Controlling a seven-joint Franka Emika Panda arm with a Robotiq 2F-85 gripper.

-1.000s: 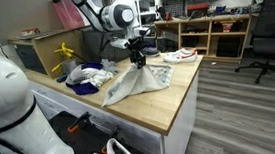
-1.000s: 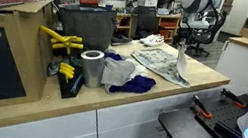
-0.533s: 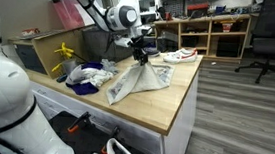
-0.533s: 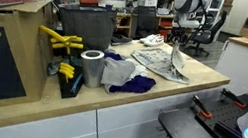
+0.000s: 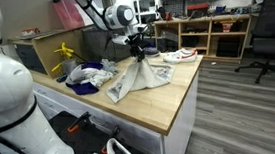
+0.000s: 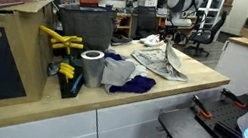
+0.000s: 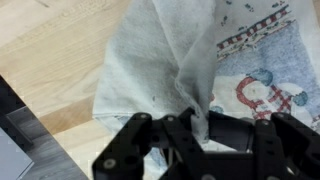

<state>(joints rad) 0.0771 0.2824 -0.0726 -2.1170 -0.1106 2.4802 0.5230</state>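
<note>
A pale grey cloth with a printed pattern (image 5: 142, 79) lies on the wooden worktop (image 5: 165, 108) and is pulled up into a peak. My gripper (image 5: 135, 50) is shut on that peak and lifts it above the worktop; in the other exterior view the gripper (image 6: 170, 38) holds the cloth (image 6: 165, 64) the same way. In the wrist view the black fingers (image 7: 160, 130) pinch a fold of the cloth (image 7: 175, 55), which hangs down over the wood, and the gripper (image 7: 190, 122) enters from the bottom.
A heap of white and blue-purple rags (image 6: 123, 75) lies next to a metal can (image 6: 91, 67). Yellow tools (image 6: 60, 40) rest on a dark box. A pair of sneakers (image 5: 179, 56) lies at the worktop's far end. Office chair (image 5: 271, 39) and shelves stand behind.
The gripper has moved back across the worktop, away from its front edge, dragging the pinched cloth with it; the cloth's peak has shifted the same way.
</note>
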